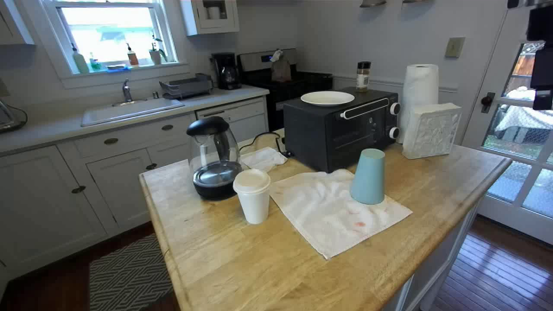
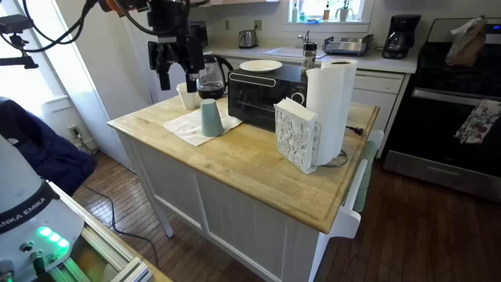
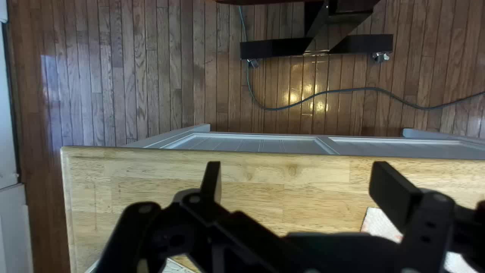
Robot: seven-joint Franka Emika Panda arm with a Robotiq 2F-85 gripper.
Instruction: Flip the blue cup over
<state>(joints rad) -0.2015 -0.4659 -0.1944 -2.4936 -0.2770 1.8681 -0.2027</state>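
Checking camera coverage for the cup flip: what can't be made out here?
Blue cup, both exterior views: inside hidden by its own walls, mouth down.
Cloth, wrist view: partly behind the gripper, cut off by the bottom edge.
White cup, in an exterior view: top partly hidden by the gripper.
Black-capped jar, both exterior views: label too small to read.

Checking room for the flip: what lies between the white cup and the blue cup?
An exterior view shows bare wooden tabletop beside the white cup, then the white cloth the blue cup stands on.
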